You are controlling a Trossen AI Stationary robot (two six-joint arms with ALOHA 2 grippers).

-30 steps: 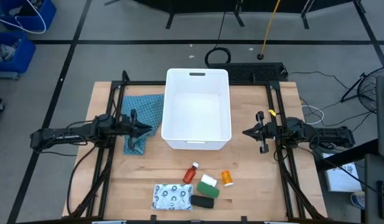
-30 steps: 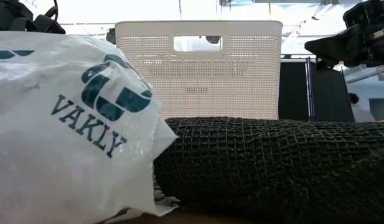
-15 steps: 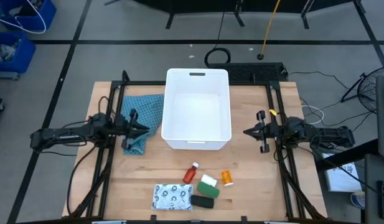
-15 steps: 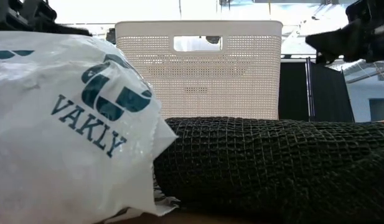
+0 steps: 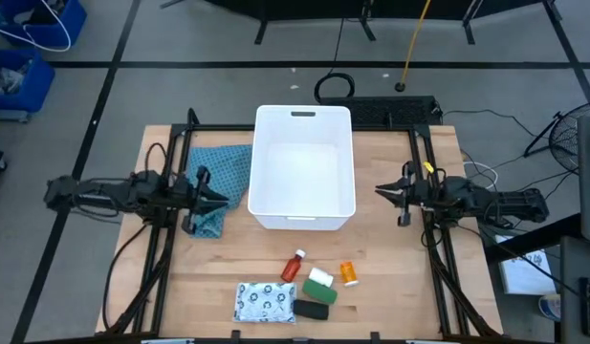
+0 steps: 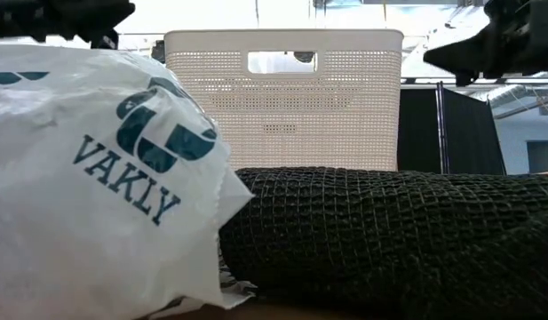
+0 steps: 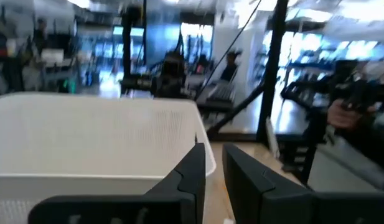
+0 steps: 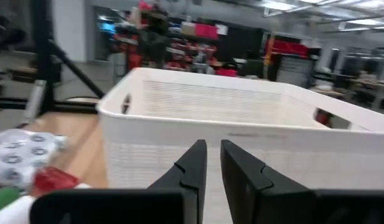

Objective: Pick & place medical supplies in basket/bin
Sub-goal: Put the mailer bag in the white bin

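High view: left tool point(image 5: 218, 199) hangs over the teal cloth point(image 5: 221, 172), just left of the bin point(image 5: 304, 124), tip aimed at the bin. Left wrist view shows its fingers point(image 7: 195, 171) almost together, a thin gap between them, nothing held. Right tool point(image 5: 382, 193) sits right of the bin, clear of it, also aimed at it. Right wrist view: fingers point(image 8: 192, 165) nearly closed, narrow slit, nothing held.

Bin stands at table point(image 5: 400, 287) centre-back, handle slot on the far wall.

Supplies lie grouped on the table in front of the bin, near the front edge: red bottle point(image 5: 295, 267), green block point(image 5: 320, 284), orange bottle point(image 5: 348, 273), dotted packet point(image 5: 265, 302), black bar point(image 5: 312, 311) just beside the packet.
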